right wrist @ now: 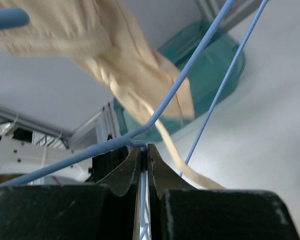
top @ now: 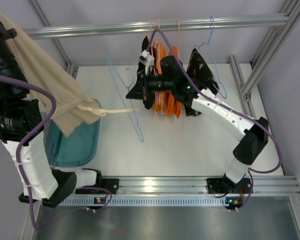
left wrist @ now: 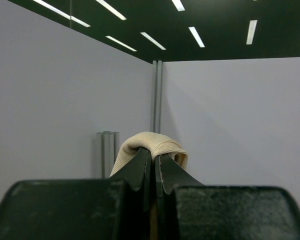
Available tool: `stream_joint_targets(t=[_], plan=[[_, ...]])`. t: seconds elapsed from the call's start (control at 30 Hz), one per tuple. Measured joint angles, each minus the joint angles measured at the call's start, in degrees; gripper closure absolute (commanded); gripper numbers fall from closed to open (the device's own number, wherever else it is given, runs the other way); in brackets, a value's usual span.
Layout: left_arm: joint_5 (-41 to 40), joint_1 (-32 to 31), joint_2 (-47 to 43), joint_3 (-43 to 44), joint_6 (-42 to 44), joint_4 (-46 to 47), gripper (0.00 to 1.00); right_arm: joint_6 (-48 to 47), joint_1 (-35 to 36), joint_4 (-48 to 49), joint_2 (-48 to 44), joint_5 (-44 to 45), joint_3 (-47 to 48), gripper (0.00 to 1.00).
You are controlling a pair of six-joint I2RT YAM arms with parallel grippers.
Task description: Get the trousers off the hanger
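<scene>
Now gripping a bunched fold of the trousers (left wrist: 150, 142) between the tightly closed fingers of the left claw (left wrist: 152, 159), high up at the far left. Letting the beige cloth drape down and rightward above the far end of a teal bin (top: 75, 150) lying on the bench (top: 190, 150). Trailing a pale drawstring (top: 115, 110) from the cloth's lower corner toward the hanger (right wrist: 171, 95), bringing its tip right up by the lower part of the wire; touching or just short, cannot tell. Otherwise keeping the cloth well apart from the frame. Pinching the light-blue wire beside a bend in the right claw (right wrist: 145, 152), fingers pressed together on it with no gap showing. Holding the frame tilted, below the rail (top: 115, 27) and apart from it, just left of the hung clothes. Crowding the rail beyond the right claw: orange garments (top: 165, 100) on pink hangers (top: 178, 25), then a black garment (top: 197, 70) beside a second blue hanger (top: 212, 35).
</scene>
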Motion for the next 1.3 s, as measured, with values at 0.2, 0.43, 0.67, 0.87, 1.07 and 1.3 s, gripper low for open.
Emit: stream_joint_targets(t=[0.2,0.43,0.67,0.87,1.07,1.3], plan=[[-5.4,-0.3,-0.9,-4.8,9.0,6.1,1.0,0.7,5.0,-8.3,1.8,-2.0,-0.1,1.0],[-11.2,-0.4,-9.8,-26.1,17.6,12.6,1.0,0.8,5.9,-12.8,2.9,-2.8,0.9,1.0],[-16.0,-0.4,-18.9,-47.0,20.5,15.2,1.0,0.3,5.9,-14.5,1.5,-3.7,3.7,1.0],[-17.8,0.3,-24.9,-62.2,20.1,16.6,1.0,-0.9,5.9,-15.5,-3.2,-4.1,3.9,1.0],[-15.8,5.0,-28.1,-75.3,18.1,14.3,1.0,-2.1,5.9,-16.9,-7.5,-4.1,6.8,1.0],[-7.1,19.2,-29.6,-85.6,11.3,3.8,1.0,-6.8,5.8,-21.3,-12.7,-5.3,10.9,1.0]])
